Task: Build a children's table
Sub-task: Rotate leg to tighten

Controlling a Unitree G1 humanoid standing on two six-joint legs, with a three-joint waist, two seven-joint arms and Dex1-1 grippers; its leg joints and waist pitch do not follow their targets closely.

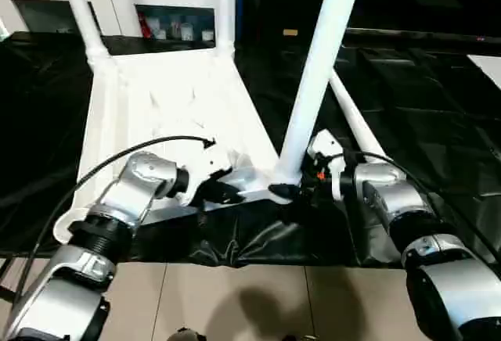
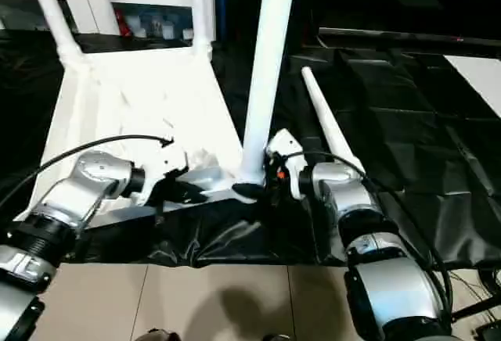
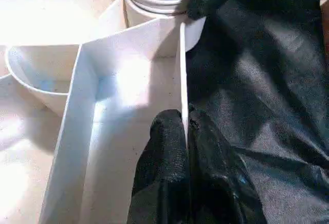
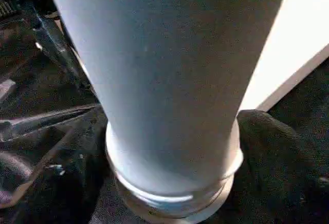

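In the head views, you see the children's table [image 1: 168, 102] lying upside down on the black sheet [image 1: 407, 98]. 2 far legs [image 1: 82, 8] stand in their sockets. A 3rd leg [image 1: 317, 75] stands at the near right corner. The 4th leg [image 1: 356, 126] lies loose on the sheet, not yet fitted.

In the left wrist view, the left gripper [image 3: 186, 131] is clamped on the table's thin edge wall [image 3: 181, 70].

In the right wrist view, the right gripper [image 1: 301, 188] brackets the 3rd leg's base; you cannot confirm a firm grip. Seating appears incomplete.
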